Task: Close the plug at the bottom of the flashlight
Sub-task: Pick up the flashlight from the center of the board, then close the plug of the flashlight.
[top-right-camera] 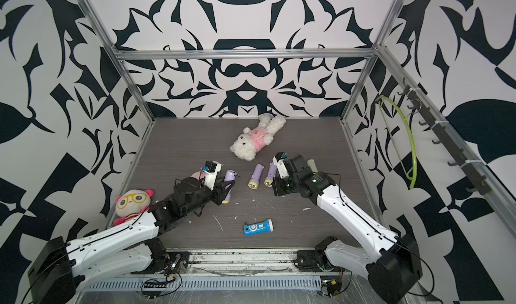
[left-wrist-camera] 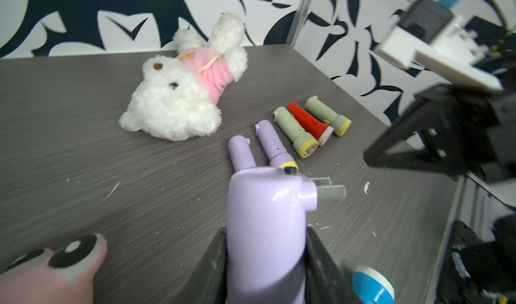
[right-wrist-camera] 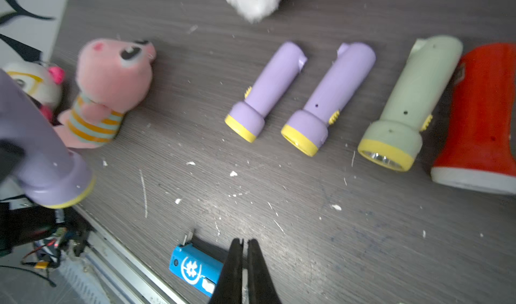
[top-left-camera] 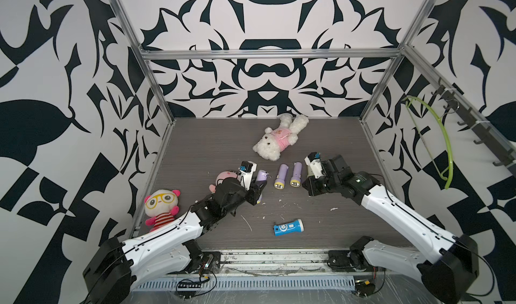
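Note:
My left gripper [left-wrist-camera: 265,230] is shut on a purple flashlight [left-wrist-camera: 268,205], gripping its barrel with a finger on each side. The flashlight [top-left-camera: 262,177] is held tilted above the table's left-centre, yellow head down. At its top end the plug [left-wrist-camera: 331,191] sticks out sideways, two flat metal prongs unfolded. The same plug [top-right-camera: 237,175] shows in a top view. My right gripper [right-wrist-camera: 245,241] is shut with nothing between its fingers. It hovers over bare table to the right of the held flashlight, not touching it.
Two purple flashlights [top-left-camera: 280,177] [top-left-camera: 296,174] lie mid-table, with two green ones [right-wrist-camera: 410,101] and a red one [right-wrist-camera: 483,115] beside them. A blue flashlight [top-left-camera: 288,227] lies near the front. A white bear [top-left-camera: 279,140], a pink plush [top-left-camera: 226,177] and a glasses plush [top-left-camera: 162,207] lie around.

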Action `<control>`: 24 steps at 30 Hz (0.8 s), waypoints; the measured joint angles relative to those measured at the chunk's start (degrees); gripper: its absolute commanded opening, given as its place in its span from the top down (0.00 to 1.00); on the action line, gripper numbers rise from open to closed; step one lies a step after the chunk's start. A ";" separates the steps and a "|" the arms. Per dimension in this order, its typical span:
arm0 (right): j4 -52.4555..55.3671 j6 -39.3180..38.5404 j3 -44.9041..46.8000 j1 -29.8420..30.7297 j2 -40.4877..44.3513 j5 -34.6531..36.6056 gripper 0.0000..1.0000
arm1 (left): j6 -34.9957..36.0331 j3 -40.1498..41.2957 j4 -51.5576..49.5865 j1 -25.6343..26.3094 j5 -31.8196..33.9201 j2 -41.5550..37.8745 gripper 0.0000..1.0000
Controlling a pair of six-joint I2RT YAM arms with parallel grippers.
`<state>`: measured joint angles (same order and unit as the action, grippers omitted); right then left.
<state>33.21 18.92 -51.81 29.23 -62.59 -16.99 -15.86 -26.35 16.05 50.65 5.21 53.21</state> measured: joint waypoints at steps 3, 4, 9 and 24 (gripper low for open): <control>-2.97 -0.59 -1.84 -0.87 0.44 -6.82 0.89 | 3.80 3.56 3.02 -0.02 -5.16 -4.76 1.00; -4.07 -0.76 -2.36 -0.87 0.42 -8.96 0.88 | 4.81 4.09 3.37 0.00 -6.91 -5.95 1.00; -8.37 -1.38 -5.57 -0.87 0.13 -21.20 0.88 | 9.18 4.35 3.87 0.00 -18.08 -10.54 1.00; -9.90 -5.86 -12.72 1.62 -3.48 -45.94 0.74 | 15.85 1.88 -2.16 0.00 -32.22 -15.74 0.99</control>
<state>23.31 13.06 -64.53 30.85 -66.06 -62.94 -0.01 -24.47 13.89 50.65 -27.00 37.47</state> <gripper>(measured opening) 0.242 0.403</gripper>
